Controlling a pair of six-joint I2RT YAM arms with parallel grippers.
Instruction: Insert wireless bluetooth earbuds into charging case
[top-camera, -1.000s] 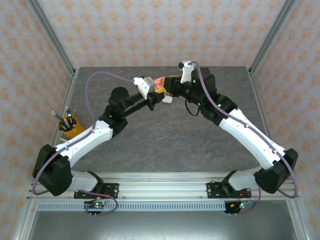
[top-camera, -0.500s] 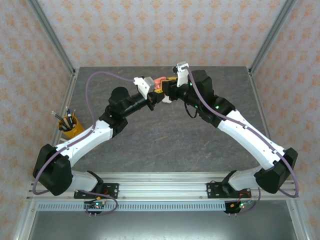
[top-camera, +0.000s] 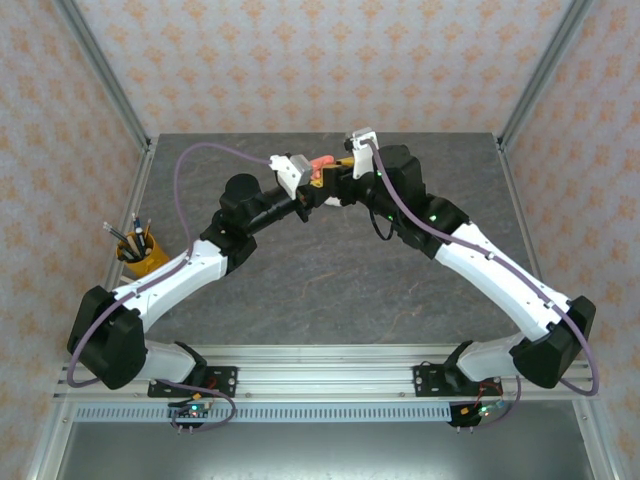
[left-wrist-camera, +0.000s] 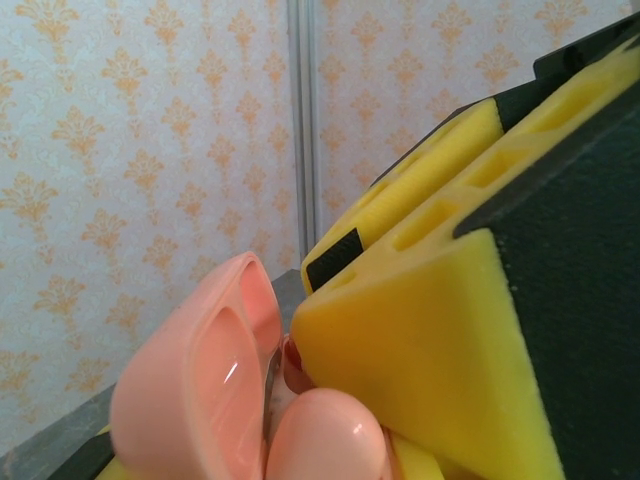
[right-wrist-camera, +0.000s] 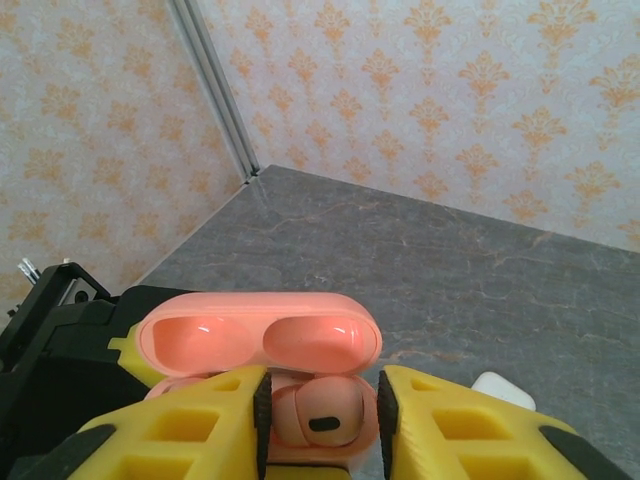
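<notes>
A coral-pink charging case (top-camera: 318, 165) hangs above the far middle of the table with its lid (right-wrist-camera: 258, 335) flipped open. My left gripper (top-camera: 308, 183) is shut on it from below. In the right wrist view a coral-pink earbud (right-wrist-camera: 318, 415) sits in the case's right socket. My right gripper (right-wrist-camera: 320, 418) straddles that earbud, and its yellow fingers (right-wrist-camera: 450, 425) stand slightly apart from it, open. In the left wrist view the lid (left-wrist-camera: 200, 390) and the earbud's rounded head (left-wrist-camera: 325, 435) sit beside the right gripper's big yellow finger (left-wrist-camera: 420, 370).
A small white object (right-wrist-camera: 505, 388) lies on the grey table (right-wrist-camera: 450, 260) just right of the case. A yellow cup of pens (top-camera: 137, 255) stands at the table's left edge. Patterned walls close in the back and sides.
My right gripper has shifted left onto the open case, and its jaws have widened around the earbud. The left gripper has kept hold of the case with little movement.
</notes>
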